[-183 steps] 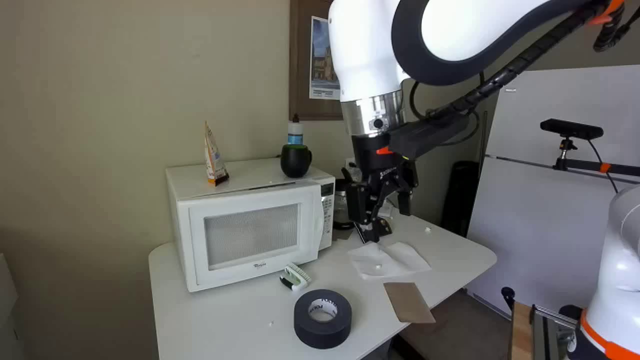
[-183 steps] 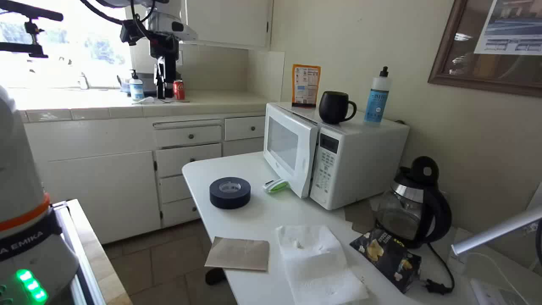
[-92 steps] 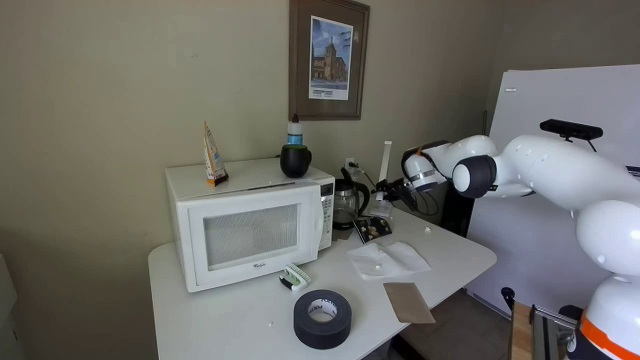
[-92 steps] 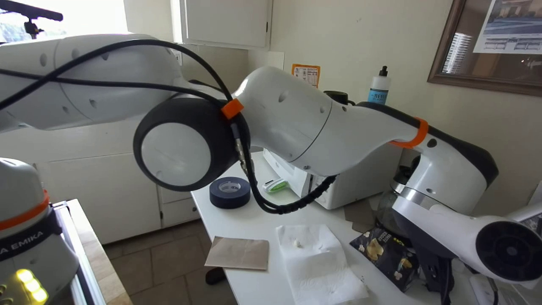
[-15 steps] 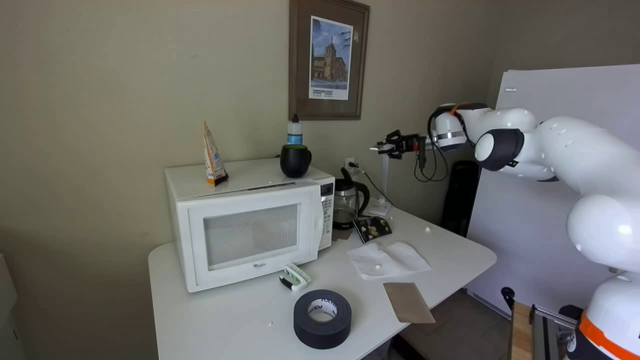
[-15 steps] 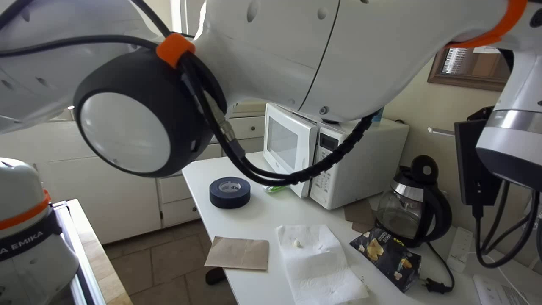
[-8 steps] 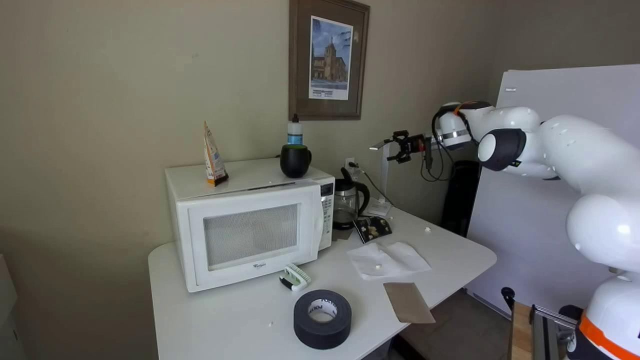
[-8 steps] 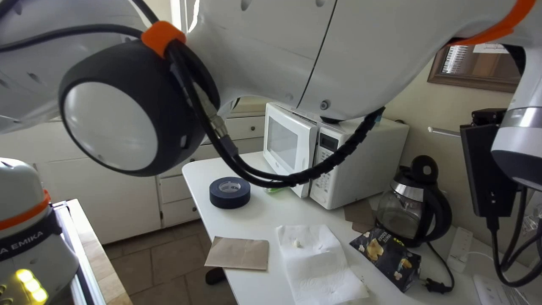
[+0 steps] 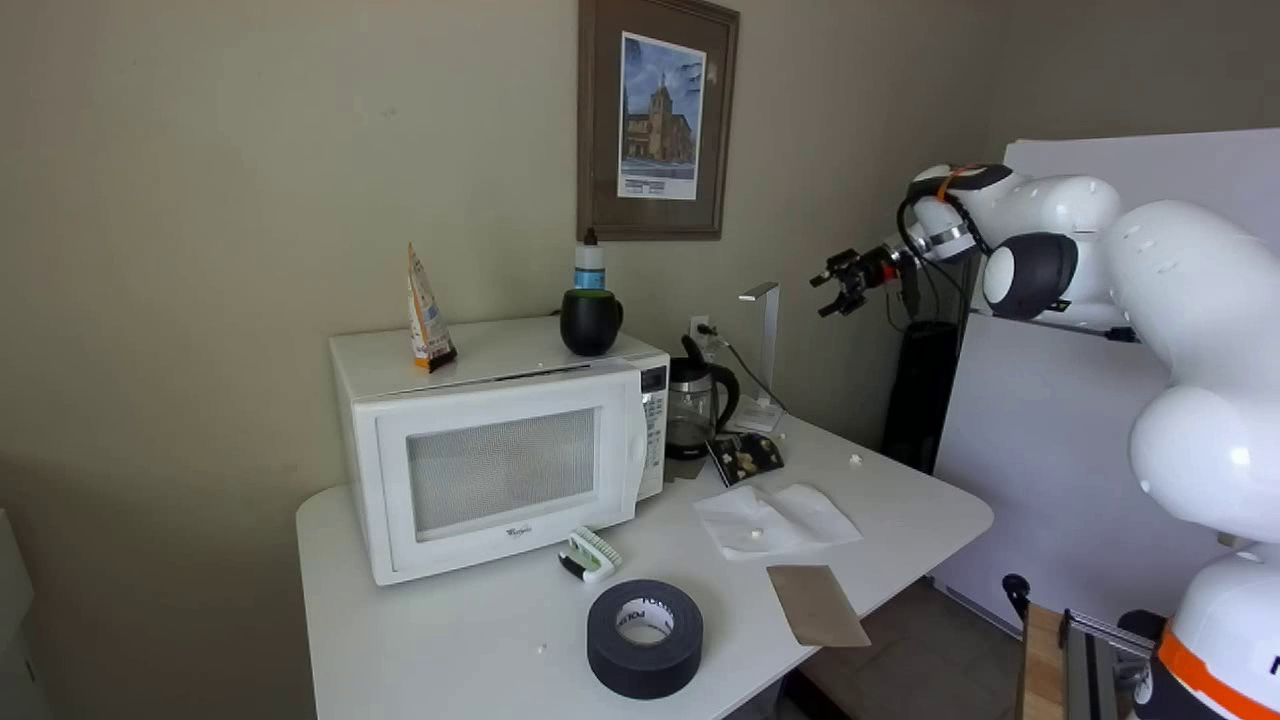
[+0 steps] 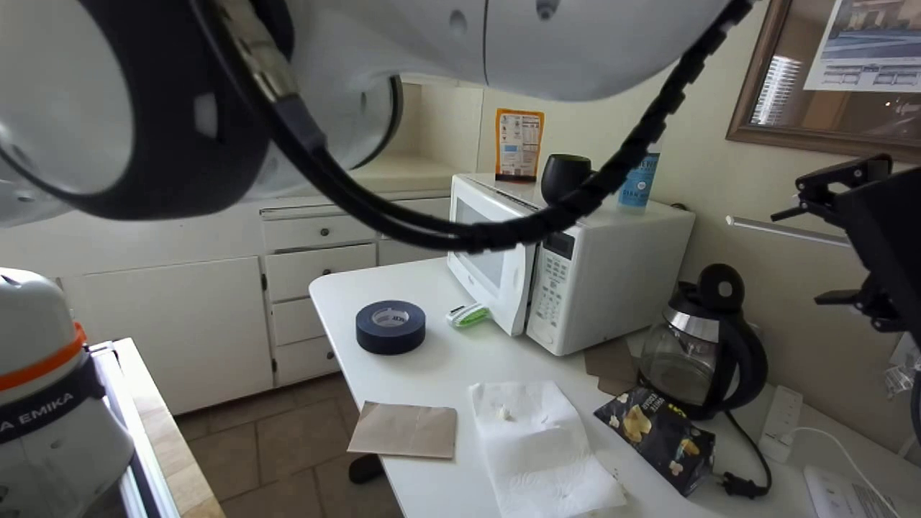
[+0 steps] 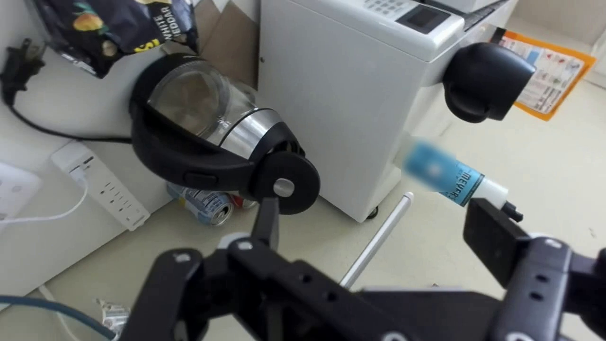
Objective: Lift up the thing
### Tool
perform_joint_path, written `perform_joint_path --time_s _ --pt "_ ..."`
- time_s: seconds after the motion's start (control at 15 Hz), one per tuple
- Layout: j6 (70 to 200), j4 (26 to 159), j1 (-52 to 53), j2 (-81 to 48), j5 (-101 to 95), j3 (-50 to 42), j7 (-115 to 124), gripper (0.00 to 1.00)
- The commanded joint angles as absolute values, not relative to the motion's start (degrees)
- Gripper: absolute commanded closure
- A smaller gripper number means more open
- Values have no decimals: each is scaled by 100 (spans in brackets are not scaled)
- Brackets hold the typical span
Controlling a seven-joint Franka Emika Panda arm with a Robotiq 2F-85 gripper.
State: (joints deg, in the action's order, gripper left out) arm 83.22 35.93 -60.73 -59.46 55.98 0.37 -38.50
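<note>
Arm [image 9: 1200, 285] bent; gripper [image 9: 819, 297] tilted slightly downward; fingers [image 11: 494, 241] spread wide.

Lamp head [image 10: 788, 232] higher than at first — gripper [image 9: 822, 297] now back from it

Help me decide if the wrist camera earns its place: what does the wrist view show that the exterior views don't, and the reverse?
Only in the wrist view: a light-blue can partly hidden by the kettle, with something red beside it.
Only in the exterior views (both): the tape roll, the scrub brush and a framed picture.
In all three: the open claw, white lamp, microwave, black mug, orange pouch and that same kettle.
</note>
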Motion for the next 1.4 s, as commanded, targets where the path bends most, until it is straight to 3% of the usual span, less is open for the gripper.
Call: perform_joint_path --time_s 0.0,0.73,1.07,1.33 --pt "8757 4415 -5868 -5132 5211 -330 -4723 0" --pt "12589 6971 -4221 -3232 4265 -1136 -6064 0" --pt "14502 8249 -2955 -2524 3028 -1886 -5255 0" --pt "15890 9352 -1549 -2090 1354 -3015 -3687 0"
